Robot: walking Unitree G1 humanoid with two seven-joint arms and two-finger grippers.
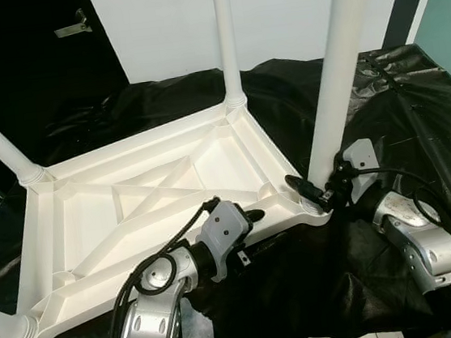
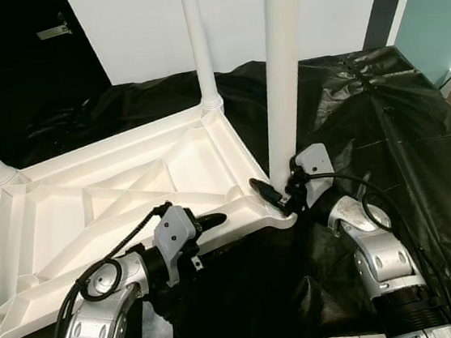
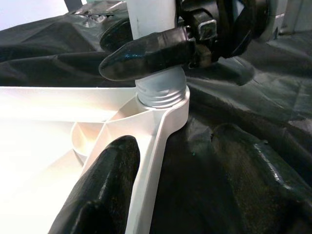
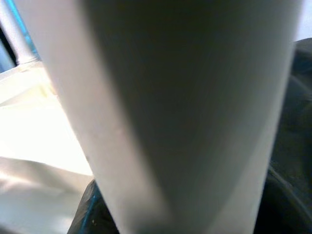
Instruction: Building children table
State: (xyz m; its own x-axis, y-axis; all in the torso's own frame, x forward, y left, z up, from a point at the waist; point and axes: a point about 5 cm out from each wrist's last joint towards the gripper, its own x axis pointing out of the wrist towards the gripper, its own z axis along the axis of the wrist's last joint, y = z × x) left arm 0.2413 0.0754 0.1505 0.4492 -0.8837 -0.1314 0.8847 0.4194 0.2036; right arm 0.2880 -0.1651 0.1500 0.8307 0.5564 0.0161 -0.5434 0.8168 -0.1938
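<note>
Right gripper fingers clamped low on upright leg, axis vertical; left gripper fingers apart astride tabletop rim beside it.

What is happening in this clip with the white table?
A white plastic children's tabletop lies upside down on a black plastic sheet, with white tubular legs standing in its corner sockets. The right gripper is closed around the base of the nearest white leg at its socket. The left gripper rests open over the tabletop's near rim, one finger inside, one outside.
</note>
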